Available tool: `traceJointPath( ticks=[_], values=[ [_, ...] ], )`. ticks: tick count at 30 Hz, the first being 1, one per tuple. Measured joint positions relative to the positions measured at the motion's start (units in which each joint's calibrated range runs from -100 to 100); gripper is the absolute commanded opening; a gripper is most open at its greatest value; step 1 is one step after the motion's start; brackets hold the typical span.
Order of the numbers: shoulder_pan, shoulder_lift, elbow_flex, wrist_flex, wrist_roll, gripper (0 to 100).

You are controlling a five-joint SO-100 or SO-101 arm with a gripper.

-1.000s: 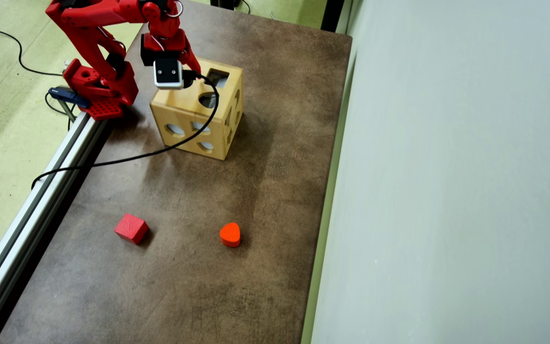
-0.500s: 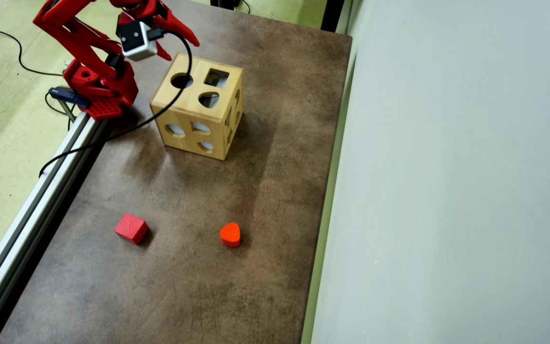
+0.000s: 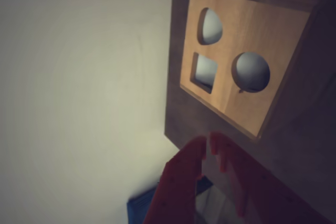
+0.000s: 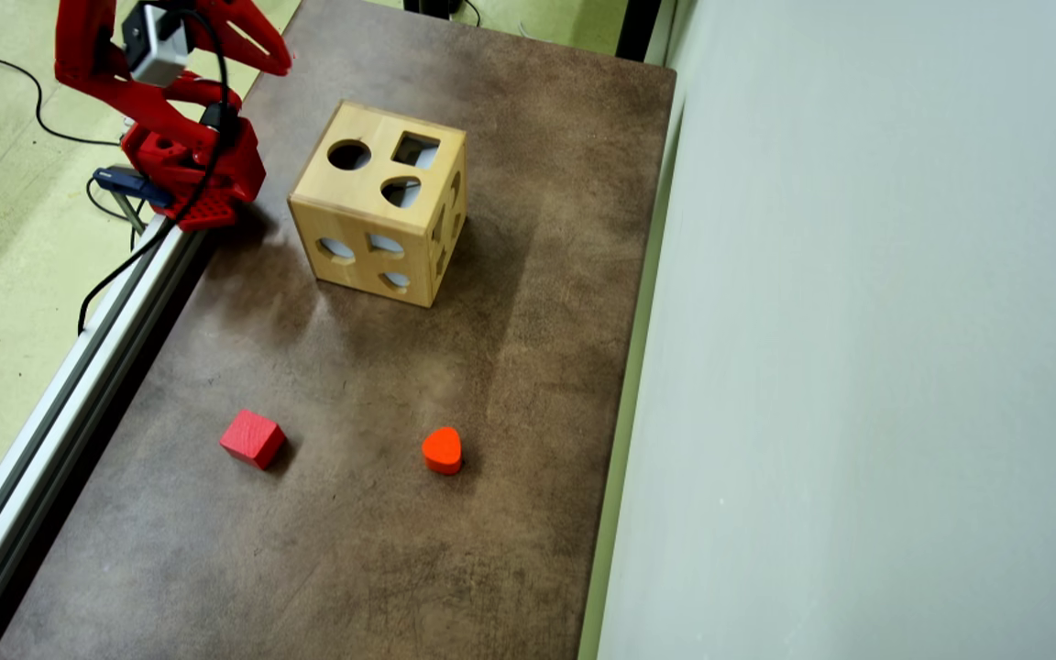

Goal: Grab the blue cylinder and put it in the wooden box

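The blue cylinder shows in neither view. The wooden box stands at the back of the brown table, with round, square and heart-like holes in its top. The wrist view shows that top face from the side, ahead of the fingertips. My red gripper is raised at the back left, off to the left of the box and clear of it. Its fingertips nearly meet in the wrist view, so the gripper is shut with nothing between the fingers.
A red cube and an orange-red heart block lie apart on the near half of the table. An aluminium rail runs along the left edge. A pale wall borders the right. A blue clamp sits by the arm's base.
The arm has moved mostly up, from over the box's top to higher up near its back left. The black cable followed it, and the box's round hole is uncovered.
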Motion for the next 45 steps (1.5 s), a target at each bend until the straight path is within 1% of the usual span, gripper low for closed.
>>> traceJointPath(
  ticks=[10, 20, 27, 45],
  values=[
    [0.0, -9.15, -0.36, 0.08, 0.0, 2],
    [3.38, -17.29, -0.63, 0.81, 0.0, 2],
    [3.74, -24.41, 6.5, 0.81, 0.0, 2],
    [5.39, -25.25, 9.66, 1.21, 0.0, 2]
  ],
)
